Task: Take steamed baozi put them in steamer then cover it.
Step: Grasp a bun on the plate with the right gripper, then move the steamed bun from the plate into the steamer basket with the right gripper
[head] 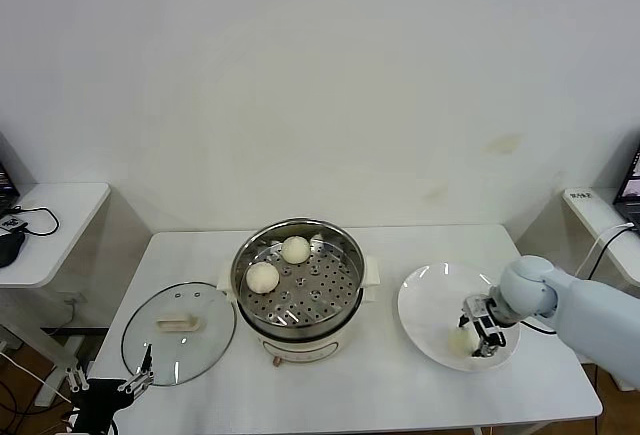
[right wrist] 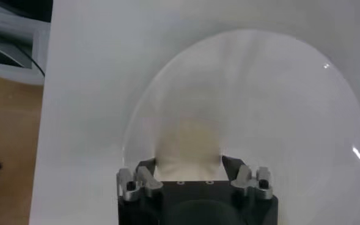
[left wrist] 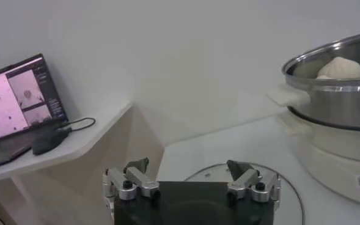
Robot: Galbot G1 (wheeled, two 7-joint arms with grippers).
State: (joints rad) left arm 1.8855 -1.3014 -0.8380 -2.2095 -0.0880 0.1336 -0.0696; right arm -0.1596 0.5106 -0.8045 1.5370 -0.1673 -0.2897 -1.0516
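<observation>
Two baozi (head: 263, 277) (head: 295, 249) already sit on the perforated tray of the steamer (head: 345, 255), which stands at the middle of the table (head: 330, 395), toward its front edge; one lies on the tray's left side, the other at the back middle, leaving the right and front free for more. A third baozi (right wrist: 189, 143) lies on the white plate (head: 430, 305) near the table's right edge, on the part of the plate nearest the front. The right gripper (head: 480, 336) is closing its fingers toward this bun's two sides, about to squeeze the soft dough from above so it can be lifted without rolling. No fourth bun shows.

Next to the steamer, by the table's left edge, the glass cover (head: 205, 340) rests flat, handle up, parked clear of the pot's mouth while loading goes on. The left gripper (left wrist: 189, 177) waits at the cover's front rim, jaws wide apart, likely placed there to take the lid once the buns are in.
</observation>
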